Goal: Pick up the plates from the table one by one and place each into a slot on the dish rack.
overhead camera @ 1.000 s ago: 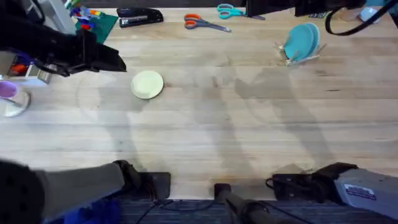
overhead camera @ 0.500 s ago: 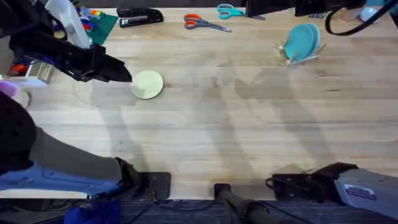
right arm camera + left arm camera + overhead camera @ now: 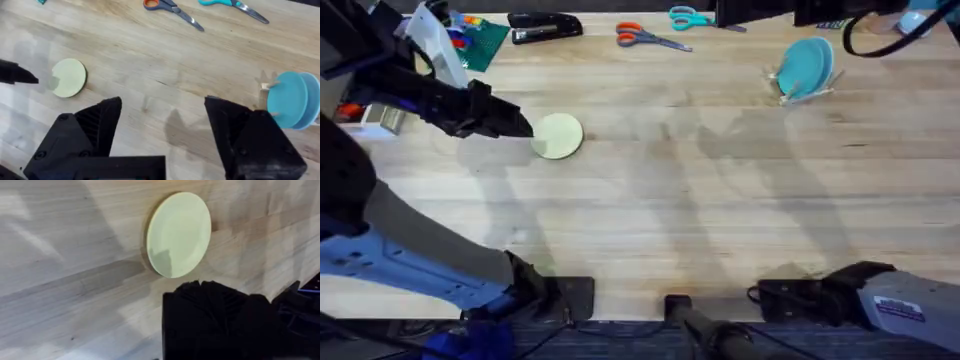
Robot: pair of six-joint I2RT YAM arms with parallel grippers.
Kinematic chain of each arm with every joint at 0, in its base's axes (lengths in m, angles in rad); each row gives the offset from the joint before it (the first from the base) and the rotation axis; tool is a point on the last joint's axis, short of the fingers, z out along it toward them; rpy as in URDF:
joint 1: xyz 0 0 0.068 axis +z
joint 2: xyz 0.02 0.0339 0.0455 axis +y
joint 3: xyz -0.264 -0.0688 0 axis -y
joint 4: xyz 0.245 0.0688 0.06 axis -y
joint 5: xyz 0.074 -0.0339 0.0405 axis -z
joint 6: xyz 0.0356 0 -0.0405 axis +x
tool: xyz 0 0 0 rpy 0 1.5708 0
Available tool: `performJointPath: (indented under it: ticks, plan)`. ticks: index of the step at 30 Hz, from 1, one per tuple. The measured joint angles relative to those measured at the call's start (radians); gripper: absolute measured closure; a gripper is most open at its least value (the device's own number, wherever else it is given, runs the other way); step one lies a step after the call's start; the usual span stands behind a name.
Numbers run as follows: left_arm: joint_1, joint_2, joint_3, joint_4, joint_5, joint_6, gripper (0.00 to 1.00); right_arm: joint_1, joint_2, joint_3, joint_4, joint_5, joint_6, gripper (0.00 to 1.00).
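yellow plate (image 3: 557, 135) flat on table (image 3: 720, 220) | likely light, stiff, slick; take by rim | left gripper (image 3: 516, 125) beside it, jaw state unclear | right gripper (image 3: 162, 127) released

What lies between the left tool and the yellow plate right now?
Nothing but bare table. In the overhead view the left tool sits just beside the pale yellow plate, with no object in the short gap; the left wrist view shows the same.
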Motion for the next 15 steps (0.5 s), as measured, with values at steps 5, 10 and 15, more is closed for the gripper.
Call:
performJointPath:
  ticks: [5,10,15]
  plan:
    - [0.000,0.018,-0.001,0.026,0.002,0.002,0.959,0.000,0.000,0.000,0.000,0.000,0.000,0.007]
    - [0.000,0.018,-0.001,0.038,0.003,0.002,0.959,0.000,0.000,0.000,0.000,0.000,0.000,0.007]
    - [0.000,0.018,-0.001,0.064,0.003,0.000,0.959,0.000,0.000,0.000,0.000,0.000,0.000,0.007]
